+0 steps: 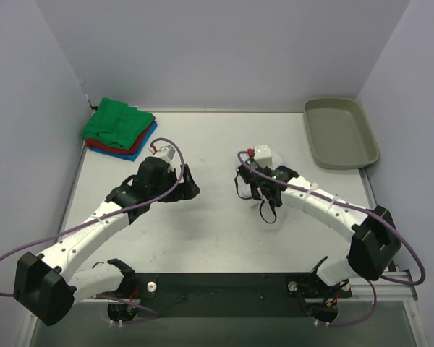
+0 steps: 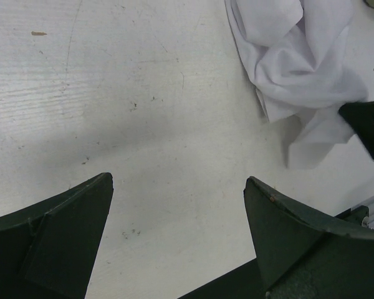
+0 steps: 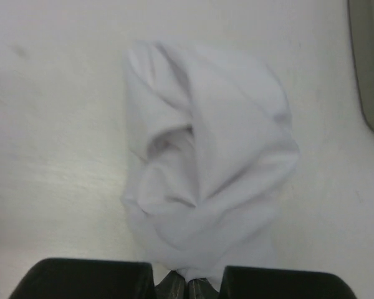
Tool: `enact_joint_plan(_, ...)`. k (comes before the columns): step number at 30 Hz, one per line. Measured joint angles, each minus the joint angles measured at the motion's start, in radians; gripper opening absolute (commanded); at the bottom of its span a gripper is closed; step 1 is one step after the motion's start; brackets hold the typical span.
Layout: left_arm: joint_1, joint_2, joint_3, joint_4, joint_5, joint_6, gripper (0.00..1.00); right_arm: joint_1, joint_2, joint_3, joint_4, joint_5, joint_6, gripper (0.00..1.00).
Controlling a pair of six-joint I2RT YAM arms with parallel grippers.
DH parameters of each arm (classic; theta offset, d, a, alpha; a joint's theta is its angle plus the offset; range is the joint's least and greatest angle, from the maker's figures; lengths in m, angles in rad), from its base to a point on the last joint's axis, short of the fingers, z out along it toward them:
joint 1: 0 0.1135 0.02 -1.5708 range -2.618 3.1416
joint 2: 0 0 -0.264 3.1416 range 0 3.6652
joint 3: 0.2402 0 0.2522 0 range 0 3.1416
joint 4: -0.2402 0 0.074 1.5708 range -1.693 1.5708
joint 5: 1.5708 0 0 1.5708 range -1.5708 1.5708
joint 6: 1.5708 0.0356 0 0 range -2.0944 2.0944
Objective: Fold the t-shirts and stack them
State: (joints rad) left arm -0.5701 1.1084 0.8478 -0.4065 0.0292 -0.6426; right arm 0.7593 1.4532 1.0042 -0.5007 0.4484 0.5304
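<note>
While right gripper [image 3: 187,288] pinches bunched white tee [image 3: 206,168] on table [image 1: 210,238], lift slowly — let cloth hang loose; left gripper [image 2: 177,187], jaws wide nearby, should catch opposite hem — folded stack [image 1: 119,129] sits far-left corner.

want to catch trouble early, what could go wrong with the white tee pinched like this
The right end effector pinches a crumpled wad of the white tee, so lifting may raise several layers, not spread it.
The left end effector is open, holding nothing, so the cloth could drag.

top: overhead, far | wrists: close, downward — both share white tee [image 3: 212,156]
</note>
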Motion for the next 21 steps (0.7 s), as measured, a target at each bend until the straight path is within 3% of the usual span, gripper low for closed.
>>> enact_joint_plan(7, -0.003, 0.004, -0.010, 0.023, -0.005, -0.005, 0.96, 0.095, -0.004, 0.656, -0.057, -0.137, -0.171, 0.00)
enact_joint_plan(11, -0.008, 0.005, -0.026, 0.029, -0.006, -0.008, 0.96, 0.106, -0.026, 0.898, -0.107, -0.205, -0.227, 0.00)
enact_joint_plan(15, -0.011, 0.005, -0.032, 0.031, -0.006, -0.008, 0.96, 0.106, -0.133, 0.905, -0.150, -0.218, -0.253, 0.00)
enact_joint_plan(21, -0.011, 0.026, -0.032, 0.049, -0.005, -0.008, 0.96, 0.106, -0.309, 0.702, -0.194, -0.148, -0.254, 0.00)
